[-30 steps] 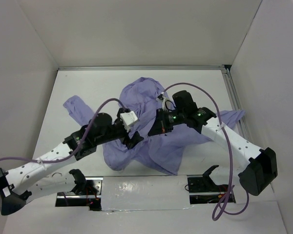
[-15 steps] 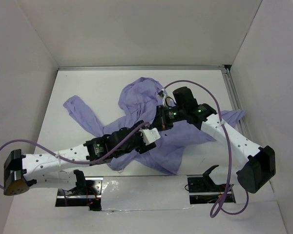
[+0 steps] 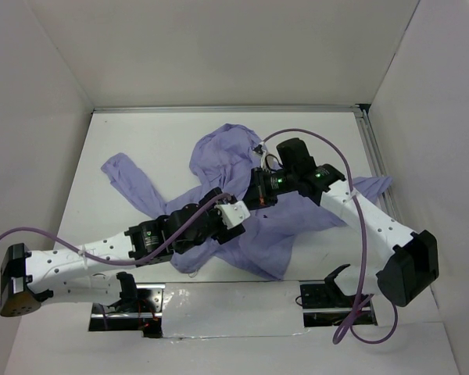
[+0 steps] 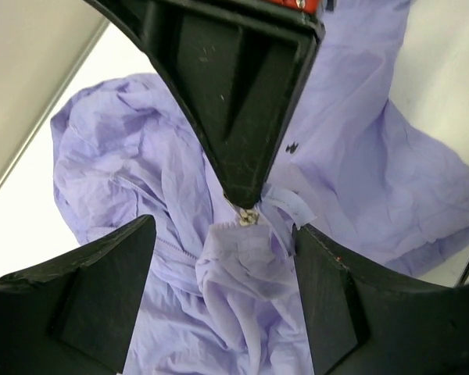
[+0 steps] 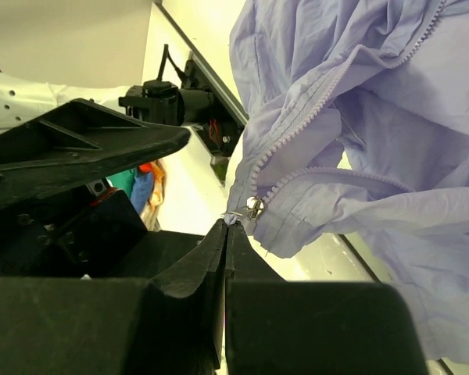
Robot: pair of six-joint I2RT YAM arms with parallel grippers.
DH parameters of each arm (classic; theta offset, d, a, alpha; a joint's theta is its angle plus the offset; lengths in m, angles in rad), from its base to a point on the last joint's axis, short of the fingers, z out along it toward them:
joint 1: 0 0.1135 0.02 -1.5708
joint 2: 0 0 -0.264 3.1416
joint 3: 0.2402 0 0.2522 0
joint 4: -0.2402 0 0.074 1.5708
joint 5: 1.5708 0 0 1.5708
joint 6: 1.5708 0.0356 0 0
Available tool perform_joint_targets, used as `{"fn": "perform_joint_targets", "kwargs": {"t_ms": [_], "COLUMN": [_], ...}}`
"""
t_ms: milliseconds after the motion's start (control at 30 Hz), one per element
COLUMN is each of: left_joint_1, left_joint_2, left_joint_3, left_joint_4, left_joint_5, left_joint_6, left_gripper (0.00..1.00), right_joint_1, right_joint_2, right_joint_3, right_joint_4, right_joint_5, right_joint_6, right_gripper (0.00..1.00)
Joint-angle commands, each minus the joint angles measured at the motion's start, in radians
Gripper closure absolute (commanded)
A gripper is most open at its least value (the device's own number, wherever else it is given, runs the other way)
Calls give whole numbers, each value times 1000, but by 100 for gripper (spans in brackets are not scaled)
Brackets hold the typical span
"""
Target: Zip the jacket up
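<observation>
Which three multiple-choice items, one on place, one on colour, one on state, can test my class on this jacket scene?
1. The small metal zipper slider sits: A) at the right gripper's tip; B) at a sleeve's cuff; C) on the hood's crown.
2. The thin wrinkled fabric jacket is: A) green; B) lavender; C) red.
3. The left gripper is: A) shut on a sleeve; B) out of view; C) open.
Answers: 1 A, the right wrist view shows the slider at its closed fingertips; 2 B, every view shows light purple cloth; 3 C, the left wrist view shows its fingers spread wide over the fabric.
</observation>
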Motion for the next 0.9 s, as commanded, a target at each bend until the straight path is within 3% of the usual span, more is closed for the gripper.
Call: {"fn": "perform_joint_targets", "kwargs": {"t_ms": [0, 300, 467, 700, 867], "left_joint_1": [-6, -10, -12, -27, -38], "left_joint_2": [21, 49, 87, 95, 63], "left_joint_3": [43, 48, 53, 48, 39], "left_joint_4": [-24, -42, -15, 33, 36], "left_joint_5": [-15, -22, -91, -90, -53], "left_joint_6": [-4, -27, -10, 19, 22], "left_gripper": [18, 19, 34, 69, 75], "right_joint_1": [-8, -20, -22, -22, -46], "right_joint_2": [3, -1, -12, 8, 17], "right_joint_3": [54, 59, 49, 49, 62], "right_joint_4": [0, 20, 29, 25, 14], "right_joint_5": [-16, -33, -36, -31, 9], "right_joint_6": [13, 45, 53, 45, 30], "right_gripper": [100, 100, 100, 100, 100]}}
